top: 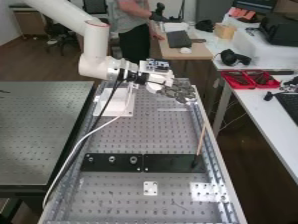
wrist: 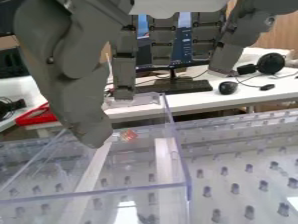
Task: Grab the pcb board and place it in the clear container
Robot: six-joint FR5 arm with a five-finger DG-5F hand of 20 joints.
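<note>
Wrist view: hand (wrist: 72, 82) loosely open over the clear box (wrist: 181, 170); orange piece (wrist: 128, 135), probably the board, apparently inside; only backing away remains.

Container (wrist: 100, 192): clear plastic, looked smooth and glossy. Bench top (top: 120, 137): metal, had a dull sheen. Stick (top: 201, 140), right: looked wooden, matt.

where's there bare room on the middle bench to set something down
Widest bare patch: on the perforated bench, between the white stand and the black plates. A smaller one lies beside the small white plate. The far end is crowded, with stand and hand.
</note>
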